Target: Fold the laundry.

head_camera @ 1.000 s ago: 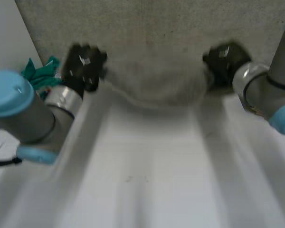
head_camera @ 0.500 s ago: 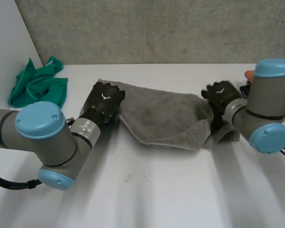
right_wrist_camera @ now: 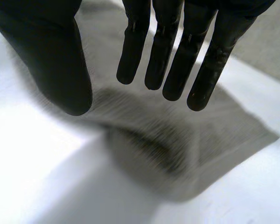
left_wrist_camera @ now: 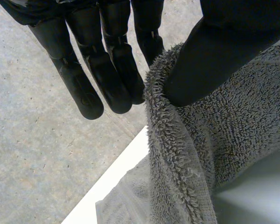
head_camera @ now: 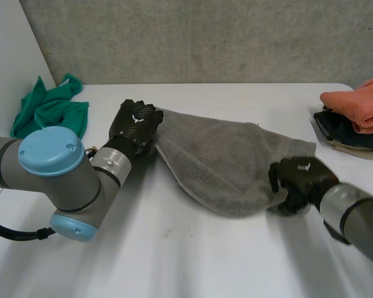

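Towel is grey and lies skewed and rumpled mid-desk. Left robot hand is at the towel's left corner: thumb pressed on the rim, straight fingers on the other side, so the terry is pinched between them. Right robot hand is at the towel's near right edge, fingers straight and spread from the thumb, holding nothing.

Step looks like setting up a fold. To do it well, I'd say the right hand needs a proper pinch on its own corner first, matching the left. Then pull that edge taut between both so the layers land square, not skewed.

Count:
- one grey towel
- one green cloth, well left of the towel
- one orange cloth, well right of the towel, on top of one dark garment
- two robot hands
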Robot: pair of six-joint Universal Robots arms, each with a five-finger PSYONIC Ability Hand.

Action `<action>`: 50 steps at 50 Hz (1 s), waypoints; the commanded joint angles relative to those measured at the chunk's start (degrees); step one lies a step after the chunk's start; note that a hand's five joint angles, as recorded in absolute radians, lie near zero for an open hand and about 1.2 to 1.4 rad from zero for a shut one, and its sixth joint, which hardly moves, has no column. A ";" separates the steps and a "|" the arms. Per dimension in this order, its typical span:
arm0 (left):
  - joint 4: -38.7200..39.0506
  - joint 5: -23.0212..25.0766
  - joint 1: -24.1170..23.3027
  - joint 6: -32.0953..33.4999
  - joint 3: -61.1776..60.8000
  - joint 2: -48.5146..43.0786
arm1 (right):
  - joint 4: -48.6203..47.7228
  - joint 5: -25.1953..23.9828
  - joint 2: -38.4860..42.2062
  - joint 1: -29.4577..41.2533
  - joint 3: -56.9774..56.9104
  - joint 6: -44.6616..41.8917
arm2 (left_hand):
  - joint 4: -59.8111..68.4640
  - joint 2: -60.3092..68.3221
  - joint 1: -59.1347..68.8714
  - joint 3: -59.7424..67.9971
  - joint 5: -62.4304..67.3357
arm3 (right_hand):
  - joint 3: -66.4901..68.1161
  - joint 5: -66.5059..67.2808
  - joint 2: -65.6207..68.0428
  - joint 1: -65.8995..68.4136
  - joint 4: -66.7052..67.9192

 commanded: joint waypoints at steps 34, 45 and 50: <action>-0.09 0.00 0.39 -0.09 -1.34 -0.09 | -12.40 4.79 24.97 5.31 -19.08 -1.96 | 11.08 11.35 18.74 11.51 12.01 | -20.28 -18.41 -19.89 -12.70 -20.30; -0.09 -0.09 0.39 0.00 -1.34 -0.09 | -14.42 5.14 26.48 5.05 -21.72 -3.20 | 11.08 11.35 18.74 11.51 12.01 | 29.28 31.15 29.68 36.87 29.26; -1.84 0.00 0.30 0.00 -2.48 0.61 | -13.02 5.32 20.51 4.70 -20.05 -3.28 | 11.08 11.35 18.74 11.51 12.01 | 29.28 31.15 29.68 36.87 29.26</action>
